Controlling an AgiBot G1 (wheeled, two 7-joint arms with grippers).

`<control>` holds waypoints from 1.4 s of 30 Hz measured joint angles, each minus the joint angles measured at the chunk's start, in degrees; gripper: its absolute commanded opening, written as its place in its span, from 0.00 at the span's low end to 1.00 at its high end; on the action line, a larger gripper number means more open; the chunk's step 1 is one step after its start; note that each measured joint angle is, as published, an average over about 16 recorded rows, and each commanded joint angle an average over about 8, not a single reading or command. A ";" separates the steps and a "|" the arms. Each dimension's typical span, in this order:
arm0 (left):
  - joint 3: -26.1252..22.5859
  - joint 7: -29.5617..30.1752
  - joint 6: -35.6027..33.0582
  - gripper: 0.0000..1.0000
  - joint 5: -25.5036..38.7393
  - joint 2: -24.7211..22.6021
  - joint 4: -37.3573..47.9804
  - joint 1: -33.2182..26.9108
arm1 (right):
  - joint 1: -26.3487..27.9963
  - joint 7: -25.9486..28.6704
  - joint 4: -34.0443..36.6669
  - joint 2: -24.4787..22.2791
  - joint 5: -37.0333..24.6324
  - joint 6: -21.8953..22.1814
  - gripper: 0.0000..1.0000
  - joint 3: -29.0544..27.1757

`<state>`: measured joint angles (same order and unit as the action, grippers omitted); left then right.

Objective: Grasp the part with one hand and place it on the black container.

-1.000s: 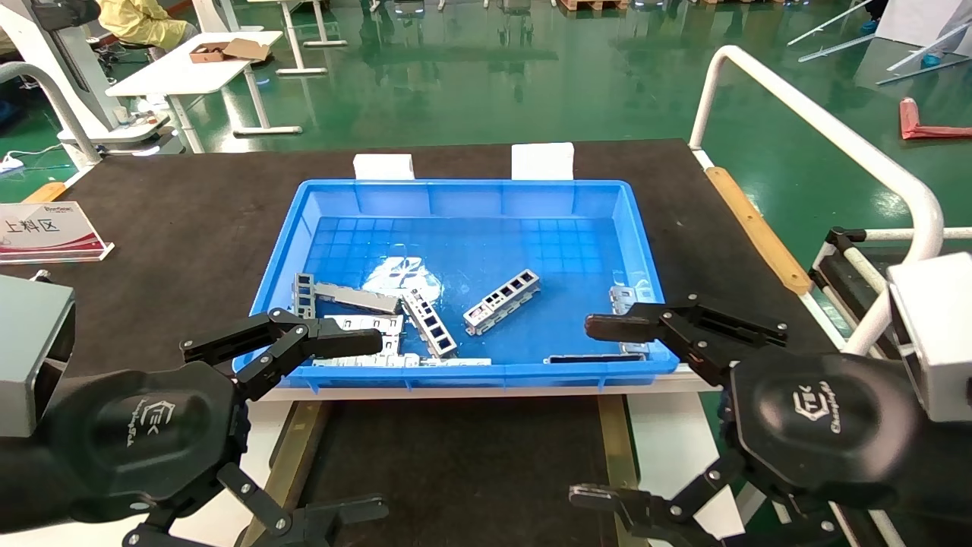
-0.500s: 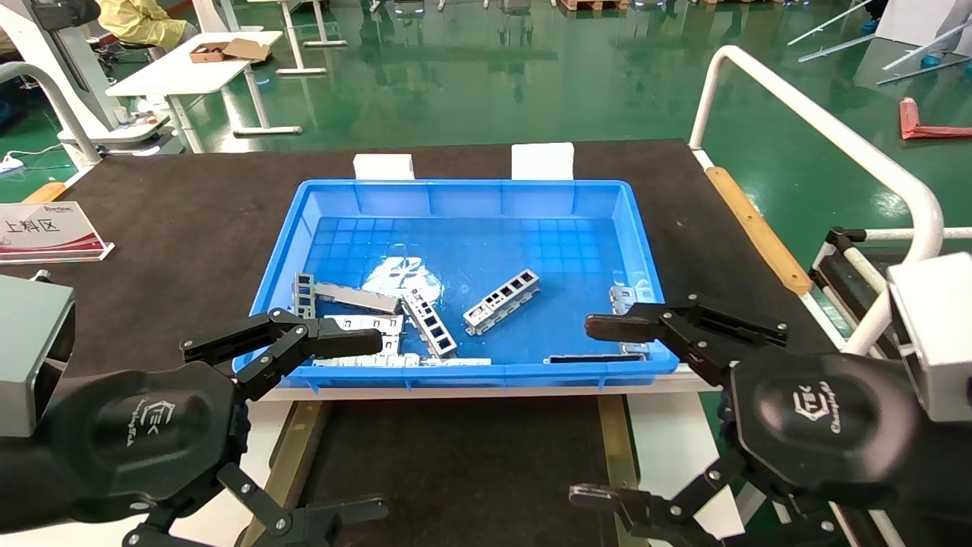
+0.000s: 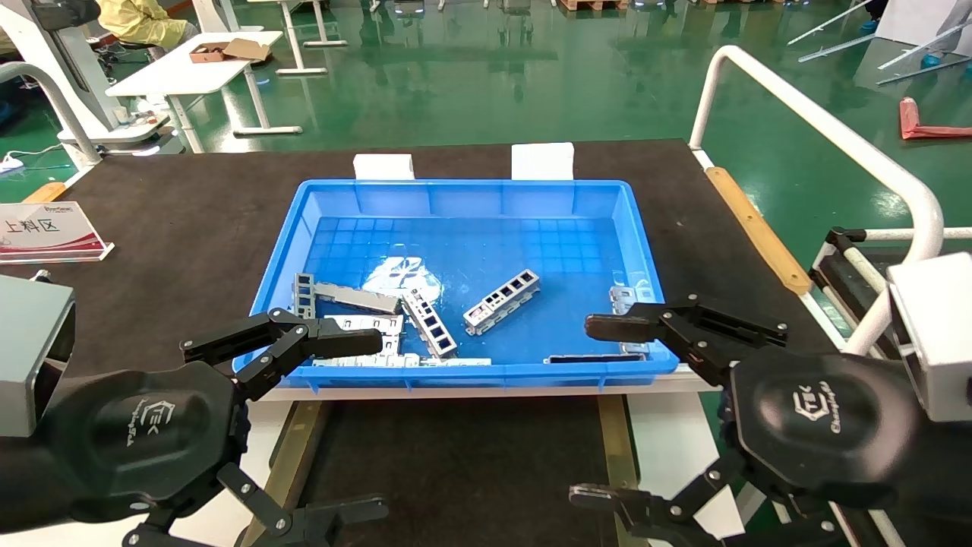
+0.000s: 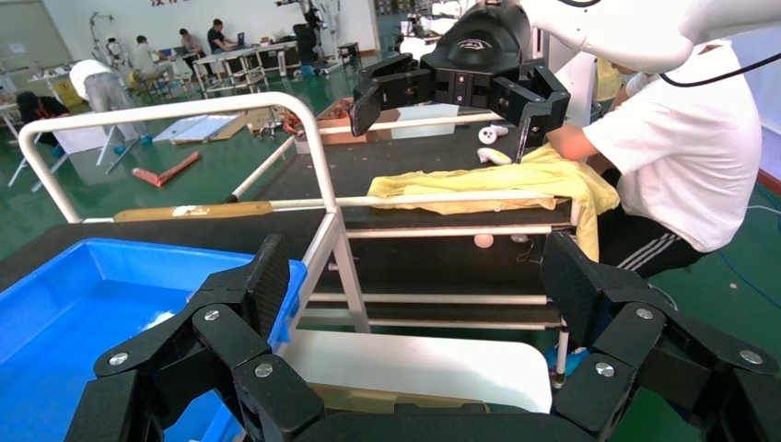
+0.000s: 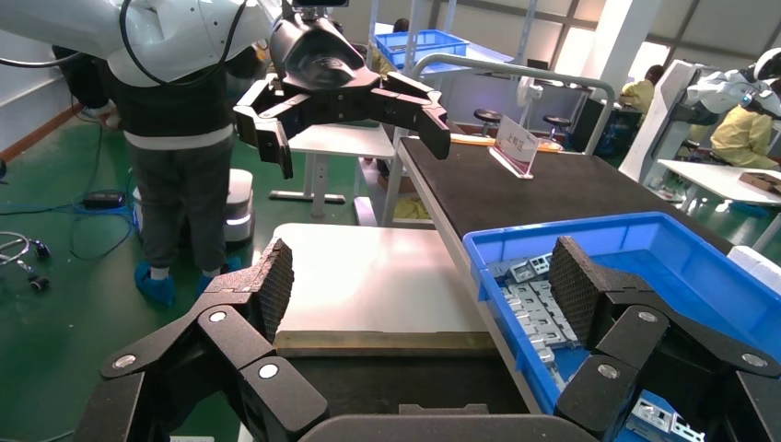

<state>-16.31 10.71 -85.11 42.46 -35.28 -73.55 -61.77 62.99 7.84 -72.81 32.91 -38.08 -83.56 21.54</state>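
One part [image 3: 502,301] lay mid-frame in the blue crate [image 3: 471,190], between left gripper [image 3: 334,425] and right gripper [image 3: 607,410], both jaws released, empty.

Left gripper [image 3: 364,425]: matte black, rounded housing with white embossed logo and lettering; linkage fingers [image 3: 334,342] joined by bare silver screws; inner pads [image 4: 267,281] black, ribbed texture; grey box-shaped wrist block behind housing. Right gripper [image 3: 596,410]: same black build, same white logo; silver screw heads along linkages; textured black pads [image 5: 576,276]; white-grey box-shaped wrist block with small screws. Wrist views: glossy white arm shells, thin black cable running along shell.
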 measured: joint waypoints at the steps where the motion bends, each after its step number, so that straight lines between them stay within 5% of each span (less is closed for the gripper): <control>1: -0.08 0.01 0.15 1.00 0.21 -0.07 -0.04 -0.05 | 0.00 0.00 0.00 0.00 0.00 0.00 1.00 0.00; 18: -4.95 0.91 8.19 1.00 12.00 -6.62 0.39 -4.96 | 0.01 -0.01 0.02 0.00 0.00 -0.01 1.00 0.01; 42: -15.92 -0.72 30.16 1.00 36.35 -32.18 26.29 -19.24 | 0.02 -0.02 0.02 0.00 0.01 0.00 1.00 0.03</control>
<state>-32.23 9.99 -54.96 78.81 -67.46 -47.26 -81.01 63.00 7.82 -72.79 32.91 -38.06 -83.56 21.57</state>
